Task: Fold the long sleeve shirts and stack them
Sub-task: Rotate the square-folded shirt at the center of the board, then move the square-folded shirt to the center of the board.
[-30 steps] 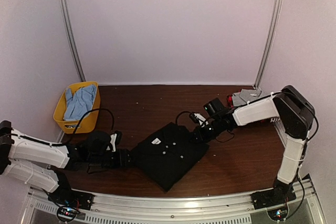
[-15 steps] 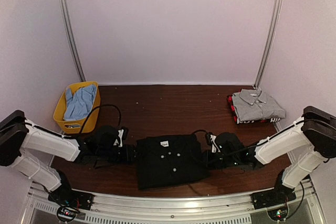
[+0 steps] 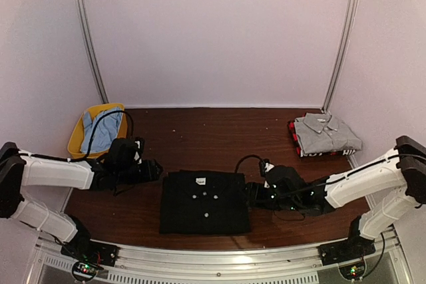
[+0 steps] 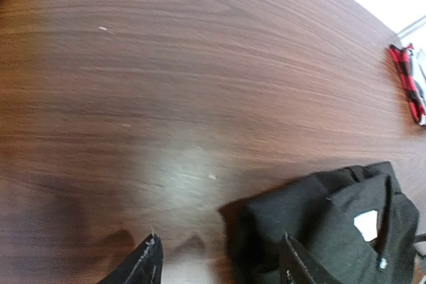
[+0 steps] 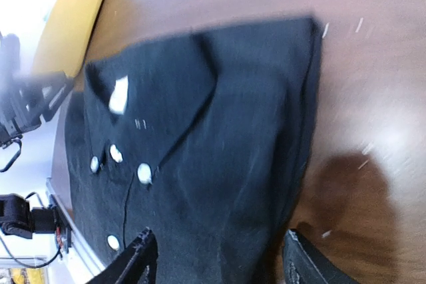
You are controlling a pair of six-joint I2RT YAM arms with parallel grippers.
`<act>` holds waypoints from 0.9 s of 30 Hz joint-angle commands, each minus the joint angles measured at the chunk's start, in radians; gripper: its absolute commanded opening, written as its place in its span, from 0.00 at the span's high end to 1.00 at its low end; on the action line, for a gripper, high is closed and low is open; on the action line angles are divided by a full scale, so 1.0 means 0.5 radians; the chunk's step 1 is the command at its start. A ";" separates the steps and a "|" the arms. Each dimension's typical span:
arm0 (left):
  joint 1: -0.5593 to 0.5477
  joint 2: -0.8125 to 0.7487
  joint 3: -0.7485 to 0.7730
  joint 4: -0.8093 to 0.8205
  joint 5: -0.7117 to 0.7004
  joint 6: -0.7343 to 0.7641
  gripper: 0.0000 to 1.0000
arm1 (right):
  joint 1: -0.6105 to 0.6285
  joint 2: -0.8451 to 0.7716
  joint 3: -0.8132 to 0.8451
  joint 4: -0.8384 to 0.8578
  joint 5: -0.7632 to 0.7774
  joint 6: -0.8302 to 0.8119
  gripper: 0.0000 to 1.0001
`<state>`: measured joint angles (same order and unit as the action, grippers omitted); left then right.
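The black long sleeve shirt (image 3: pixel 203 201) lies folded and square near the table's front, collar and white neck label facing the back. My left gripper (image 3: pixel 155 170) is open just off its back-left corner; in the left wrist view the left gripper (image 4: pixel 220 265) spans bare wood and that black corner (image 4: pixel 333 221). My right gripper (image 3: pixel 251 194) is open at the shirt's right edge; seen from the right wrist, the right gripper (image 5: pixel 221 262) straddles the flat black shirt (image 5: pixel 200 144) without pinching it. The grey long sleeve shirt (image 3: pixel 326 132) lies folded at the back right.
A yellow basket (image 3: pixel 76 139) holding blue cloth (image 3: pixel 101 130) stands at the back left, close behind my left arm. A red-and-black folded garment (image 3: pixel 293 134) lies under the grey shirt and shows in the left wrist view as a red plaid edge (image 4: pixel 407 86). The table (image 3: pixel 200 138) is dark wood.
The black shirt was pulled from a slanted lie to square at the front. My right gripper opened and let go of its right edge. My left gripper drew back towards the back-left corner.
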<state>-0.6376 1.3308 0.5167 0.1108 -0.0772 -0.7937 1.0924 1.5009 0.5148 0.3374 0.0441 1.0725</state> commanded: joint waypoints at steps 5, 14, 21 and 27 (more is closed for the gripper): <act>0.036 -0.166 0.125 -0.130 -0.143 0.270 0.27 | -0.651 -0.491 0.404 -1.135 0.359 -0.680 0.22; 0.036 -0.317 0.208 -0.203 -0.081 0.365 0.11 | -1.589 -0.026 1.119 -1.319 0.413 -1.292 0.20; 0.036 -0.327 0.212 -0.212 -0.021 0.399 0.06 | -1.983 0.687 1.709 -1.471 0.261 -1.410 0.22; 0.036 -0.367 0.178 -0.212 -0.034 0.394 0.02 | -2.072 0.975 1.767 -1.477 0.131 -1.428 0.25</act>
<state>-0.6228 1.1725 0.5976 -0.0128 -0.0998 -0.6125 0.0643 1.9545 1.4036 -0.3462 0.1612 0.3866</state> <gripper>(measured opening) 0.975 0.759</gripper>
